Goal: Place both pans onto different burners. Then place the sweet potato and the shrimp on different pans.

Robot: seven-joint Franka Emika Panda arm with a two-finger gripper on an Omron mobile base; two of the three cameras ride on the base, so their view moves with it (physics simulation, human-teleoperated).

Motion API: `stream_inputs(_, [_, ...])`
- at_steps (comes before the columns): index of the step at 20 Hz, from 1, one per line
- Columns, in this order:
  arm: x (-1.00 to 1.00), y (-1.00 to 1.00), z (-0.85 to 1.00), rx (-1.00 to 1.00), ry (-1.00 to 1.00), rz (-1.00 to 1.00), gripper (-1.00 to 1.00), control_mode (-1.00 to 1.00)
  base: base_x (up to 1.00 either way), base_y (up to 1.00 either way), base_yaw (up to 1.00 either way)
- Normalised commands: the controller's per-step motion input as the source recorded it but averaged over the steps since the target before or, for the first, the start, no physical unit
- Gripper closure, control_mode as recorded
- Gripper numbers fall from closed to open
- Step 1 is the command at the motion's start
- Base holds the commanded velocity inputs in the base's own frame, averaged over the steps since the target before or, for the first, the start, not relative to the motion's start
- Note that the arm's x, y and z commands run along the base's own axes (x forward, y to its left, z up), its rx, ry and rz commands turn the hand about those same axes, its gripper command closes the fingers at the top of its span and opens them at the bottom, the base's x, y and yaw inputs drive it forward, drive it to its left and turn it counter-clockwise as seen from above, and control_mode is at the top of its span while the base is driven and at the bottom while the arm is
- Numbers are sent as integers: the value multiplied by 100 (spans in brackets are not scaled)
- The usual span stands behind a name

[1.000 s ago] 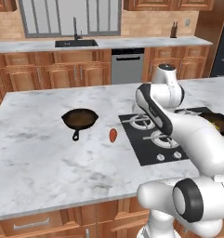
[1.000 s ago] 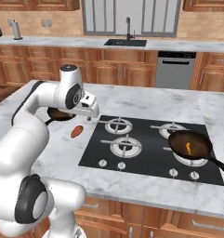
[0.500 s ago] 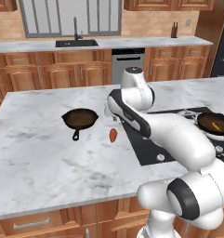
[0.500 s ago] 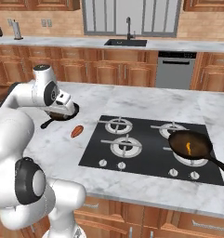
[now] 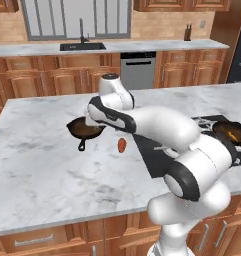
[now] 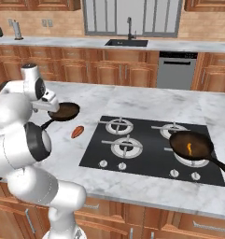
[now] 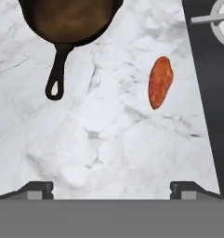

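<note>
Marble island: arm has swung from cooktop (image 6: 151, 147) toward the counter pan (image 7: 69, 21) on the left, gripper (image 7: 111, 188) open, empty; second pan pickup comes next.

The surface (image 5: 47, 165) is white marble with grey veins, smooth and faintly polished. The near pan (image 7: 69, 21) looks like dark cast metal, matt brown inside, with a black handle. The sweet potato (image 7: 160, 82) has a dull reddish-orange skin. The cooktop (image 6: 146, 161) is glossy black glass; its burners (image 6: 126, 146) carry grey metal grates and silvery rings. The cabinets (image 6: 109, 70) are warm, varnished wood. The arm (image 5: 162, 130) is smooth, shiny white plastic with dark joints.
</note>
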Motion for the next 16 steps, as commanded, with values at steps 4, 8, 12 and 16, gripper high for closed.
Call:
stream_inputs(4, [42, 54, -58, 0, 0, 0, -100, -100, 0, 0, 0])
stream_inputs(8, [28, 37, -50, 0, 0, 0, -100, -100, 0, 0, 0])
stream_inputs(12, [19, 26, -43, 0, -1, 0, -100, -100, 0, 0, 0])
stream_inputs(16, [22, 24, -31, 0, -1, 0, -100, -100, 0, 0, 0])
